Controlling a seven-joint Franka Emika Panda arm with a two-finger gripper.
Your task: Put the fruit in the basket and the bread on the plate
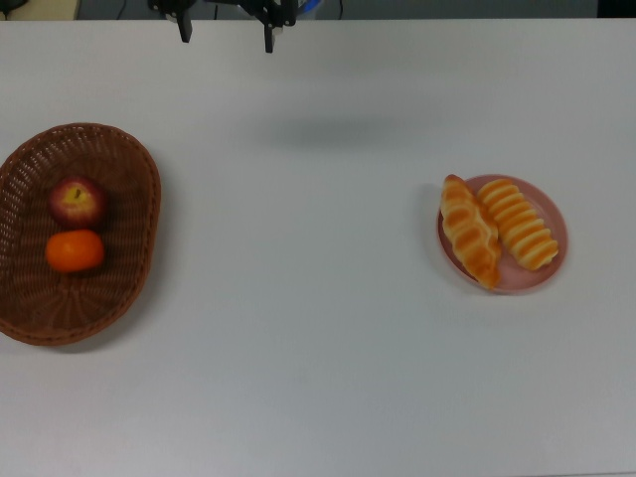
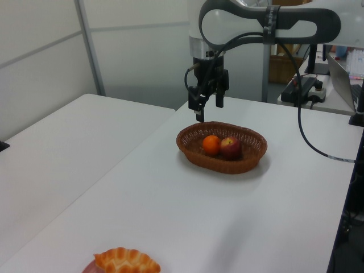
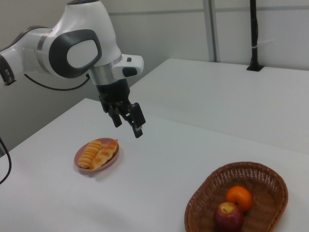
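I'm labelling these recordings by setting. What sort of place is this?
Most likely a robotics lab or office: a robot arm over a plain white table, panelled partition walls, and a side desk with cables. The basket and plate look like test props.

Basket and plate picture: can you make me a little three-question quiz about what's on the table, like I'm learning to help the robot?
1. True or false: both loaves lie on the pink plate.
2. In the top view, which fruit in the basket is nearer the top edge: A) the mandarin, B) the apple?
3. What is the gripper holding?

Key
1. True. The braided loaf and the ribbed loaf lie side by side on it.
2. B. The apple sits above the mandarin.
3. Nothing. It hangs open in the air above the table, apart from everything.
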